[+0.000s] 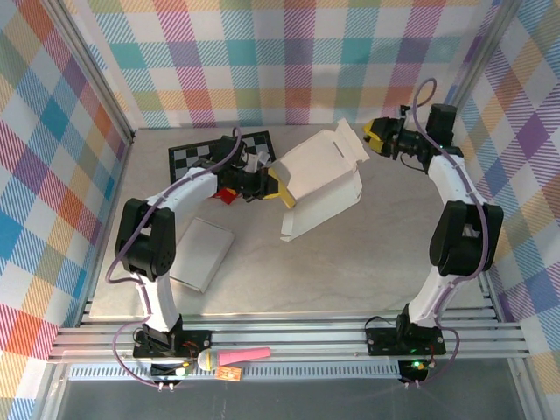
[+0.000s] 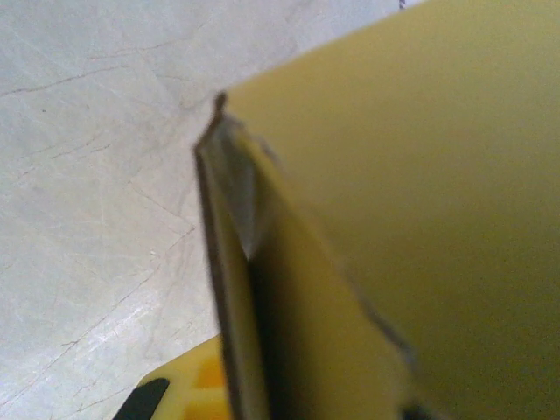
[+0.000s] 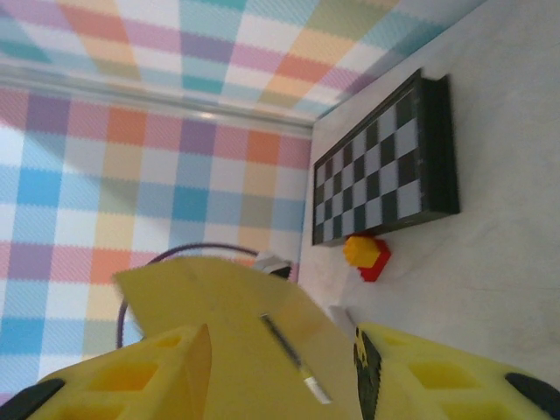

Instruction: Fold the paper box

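The white paper box (image 1: 319, 188) stands half-folded and tilted in the middle of the table. My left gripper (image 1: 284, 194) is shut on its left edge. In the left wrist view that paper wall (image 2: 394, 175) looks yellowish and blurred, and one yellow finger (image 2: 184, 389) shows beside it. My right gripper (image 1: 372, 136) is at the box's upper right flap. In the right wrist view the flap (image 3: 236, 324), with a slot cut in it, lies between the two yellow fingers (image 3: 437, 376). The right gripper (image 3: 282, 350) is open, with a small gap at its right pad.
A black-and-white checkerboard (image 1: 210, 156) (image 3: 385, 171) lies at the back left, with a red and yellow block (image 3: 367, 255) in front of it. A flat white sheet (image 1: 203, 254) lies beside the left arm. Plaid walls close three sides.
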You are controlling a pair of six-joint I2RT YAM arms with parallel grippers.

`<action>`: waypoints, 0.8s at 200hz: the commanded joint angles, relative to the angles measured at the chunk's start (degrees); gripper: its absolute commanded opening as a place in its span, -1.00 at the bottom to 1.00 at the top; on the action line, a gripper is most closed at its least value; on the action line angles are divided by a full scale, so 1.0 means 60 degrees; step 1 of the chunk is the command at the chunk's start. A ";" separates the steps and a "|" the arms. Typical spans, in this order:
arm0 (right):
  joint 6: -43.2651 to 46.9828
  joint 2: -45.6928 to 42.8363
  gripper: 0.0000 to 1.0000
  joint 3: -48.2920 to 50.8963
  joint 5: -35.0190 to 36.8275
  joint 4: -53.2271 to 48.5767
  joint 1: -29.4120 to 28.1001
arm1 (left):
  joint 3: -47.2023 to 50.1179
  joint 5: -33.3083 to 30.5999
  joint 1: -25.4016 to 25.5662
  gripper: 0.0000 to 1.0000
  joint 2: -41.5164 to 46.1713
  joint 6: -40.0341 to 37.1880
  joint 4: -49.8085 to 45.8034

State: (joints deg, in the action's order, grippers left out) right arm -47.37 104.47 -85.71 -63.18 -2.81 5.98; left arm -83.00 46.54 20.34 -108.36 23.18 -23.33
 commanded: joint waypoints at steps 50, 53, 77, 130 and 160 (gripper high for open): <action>0.1055 -0.0642 -0.20 0.0377 -0.0690 -0.0633 -0.0531 | -0.0433 0.0475 -0.0152 -1.00 -0.0192 0.0150 0.0094; 0.1055 -0.0672 -0.20 0.0401 -0.0702 -0.0633 -0.0552 | -0.0423 0.0475 -0.0152 -1.00 -0.0193 0.0143 0.0095; 0.1801 -0.0774 -0.12 0.0205 -0.0469 -0.1553 -0.0671 | -0.0413 0.0502 -0.0152 -1.00 -0.0185 0.0124 0.0081; 0.3539 -0.0836 -0.14 -0.0480 0.0454 -0.3630 -0.0987 | -0.0488 0.0430 -0.0138 -1.00 -0.0049 -0.0146 -0.0320; 0.4366 -0.0777 -0.15 -0.0966 0.0994 -0.4601 -0.1284 | -0.0492 0.0376 -0.0125 -1.00 0.0071 -0.0346 -0.0583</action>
State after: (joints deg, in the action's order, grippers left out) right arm -28.58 101.38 -88.23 -59.99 -23.53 -0.30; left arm -83.81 47.48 20.10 -109.06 22.74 -24.62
